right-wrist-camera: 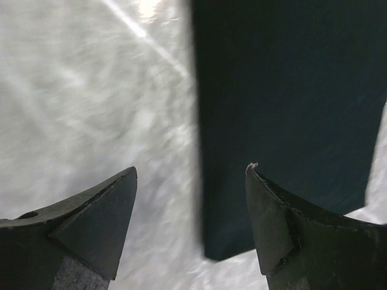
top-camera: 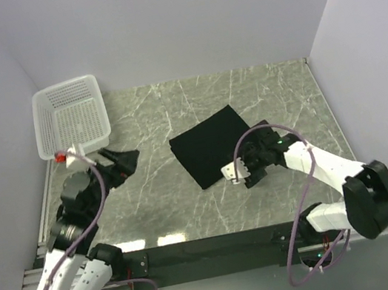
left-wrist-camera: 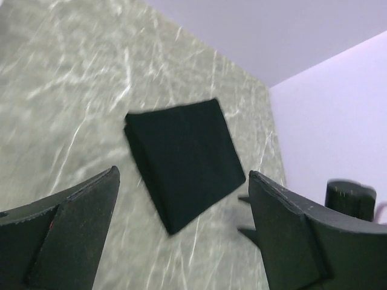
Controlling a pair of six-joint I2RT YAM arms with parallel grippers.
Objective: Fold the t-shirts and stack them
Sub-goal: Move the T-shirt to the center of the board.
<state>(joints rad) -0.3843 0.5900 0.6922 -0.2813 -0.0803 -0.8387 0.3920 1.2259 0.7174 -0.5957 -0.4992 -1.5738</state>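
A black t-shirt lies folded into a thick square on the marble table, a little right of centre. No print shows on it. My left gripper hangs open well to the left of it, and its wrist view shows the t-shirt ahead, between wide-spread fingers. My right gripper hovers open over the near right corner of the fold. In its wrist view the t-shirt's edge and corner sit between the fingers, and nothing is gripped.
A white mesh basket stands at the back left against the wall, just behind my left arm. Purple walls close in the table on the left, back and right. Part of the right arm shows past the shirt.
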